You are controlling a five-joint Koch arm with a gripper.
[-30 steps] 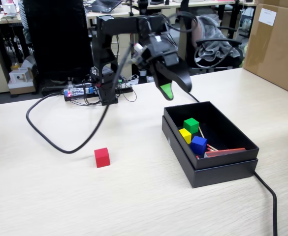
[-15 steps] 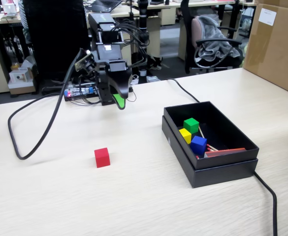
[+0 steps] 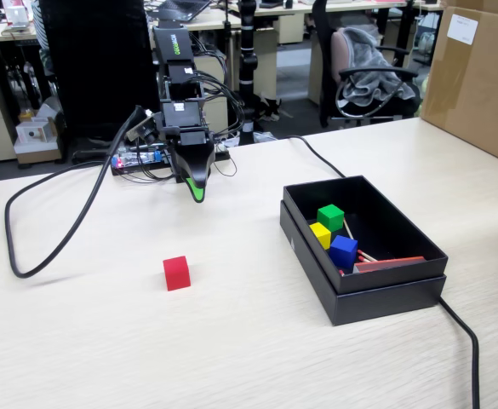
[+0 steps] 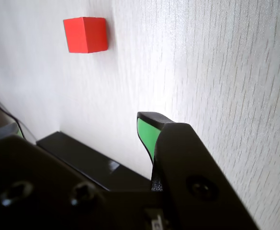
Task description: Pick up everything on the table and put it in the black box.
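A red cube (image 3: 176, 273) (image 4: 85, 34) lies alone on the pale wood table (image 3: 231, 358), left of the black box (image 3: 351, 303). Inside the box rest a green cube (image 3: 330, 216), a yellow cube (image 3: 320, 234) and a blue cube (image 3: 344, 250). My gripper (image 3: 197, 194) (image 4: 80, 129) hangs tip-down near the arm's base, well behind the red cube and apart from it. In the wrist view the green-padded fingers (image 4: 147, 135) stand wide apart with only bare table and part of the black box between them, so it is open and empty.
A thick black cable (image 3: 27, 256) loops over the table's left side and another cable (image 3: 468, 345) runs off at the front right. A big brown carton (image 3: 478, 77) stands at the back right. Thin sticks and a red strip (image 3: 389, 264) lie in the box.
The arm has swung left from above the black box back toward its base, and the gripper now points down behind the red cube. The cable loop has shifted left. The cubes have not moved.
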